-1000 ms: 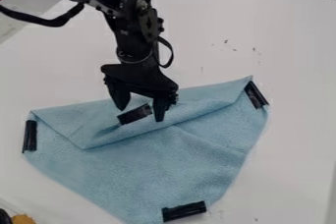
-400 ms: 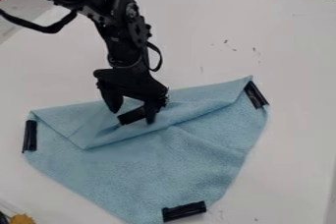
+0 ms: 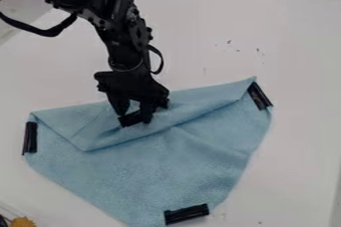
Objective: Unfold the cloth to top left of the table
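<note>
White table (image 3: 293, 136), smooth-looking, with a few dark specks out toward 1 o'clock. Your cloth (image 3: 180, 166) lies across the lower half, its 11 o'clock side folded inward. Your gripper (image 3: 136, 118) is over that flap (image 3: 70, 126), fingers parted around the black tab (image 3: 131, 118); can't see a firm grip on it.

Honestly, should handle light and floppy, nothing fragile. I'd take the tab plus a bit of cloth: it looks stiffer than the fabric, but its smooth face might slip. Then lift and swing toward 11 o'clock, low enough that the soft middle doesn't bunch.

Fabric's pale blue, matte, finely napped, with soft creases along the fold. More tabs, dark, slightly shiny little bars, sit at 9 (image 3: 30, 137), 2 (image 3: 259, 96) and 5 o'clock (image 3: 186, 214).
</note>
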Controlling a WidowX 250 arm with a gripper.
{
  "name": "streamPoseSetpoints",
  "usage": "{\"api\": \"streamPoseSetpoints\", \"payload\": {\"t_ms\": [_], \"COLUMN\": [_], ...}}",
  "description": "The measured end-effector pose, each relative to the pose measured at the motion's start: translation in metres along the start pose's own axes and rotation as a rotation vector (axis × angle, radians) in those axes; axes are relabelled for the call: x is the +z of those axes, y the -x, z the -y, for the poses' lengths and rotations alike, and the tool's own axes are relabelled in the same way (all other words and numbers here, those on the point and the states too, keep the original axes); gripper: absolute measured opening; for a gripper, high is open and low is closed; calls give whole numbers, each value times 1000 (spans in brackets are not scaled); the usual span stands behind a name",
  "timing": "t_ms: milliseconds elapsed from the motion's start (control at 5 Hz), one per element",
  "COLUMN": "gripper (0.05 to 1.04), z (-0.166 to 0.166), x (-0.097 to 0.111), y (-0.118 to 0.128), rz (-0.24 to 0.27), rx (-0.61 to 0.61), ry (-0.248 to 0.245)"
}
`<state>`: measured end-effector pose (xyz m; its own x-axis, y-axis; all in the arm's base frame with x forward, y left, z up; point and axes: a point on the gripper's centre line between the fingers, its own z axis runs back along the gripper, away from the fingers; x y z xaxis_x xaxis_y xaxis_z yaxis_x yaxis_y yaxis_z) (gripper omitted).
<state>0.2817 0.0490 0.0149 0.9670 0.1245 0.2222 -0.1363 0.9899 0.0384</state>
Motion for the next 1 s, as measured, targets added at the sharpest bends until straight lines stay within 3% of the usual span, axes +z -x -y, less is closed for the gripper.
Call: {"api": "streamPoseSetpoints", "payload": {"t_ms": [200, 400, 600, 800, 1000], "gripper": [312, 136, 61, 55, 55], "z": [-1, 1, 6, 7, 1], "x": [0, 5, 15, 26, 37], "y": [0, 2, -1, -13, -45], "rz": [0, 0, 25, 68, 144], "rx": [3, -3, -20, -68, -113], "ry": [-5, -22, -40, -58, -62]}}
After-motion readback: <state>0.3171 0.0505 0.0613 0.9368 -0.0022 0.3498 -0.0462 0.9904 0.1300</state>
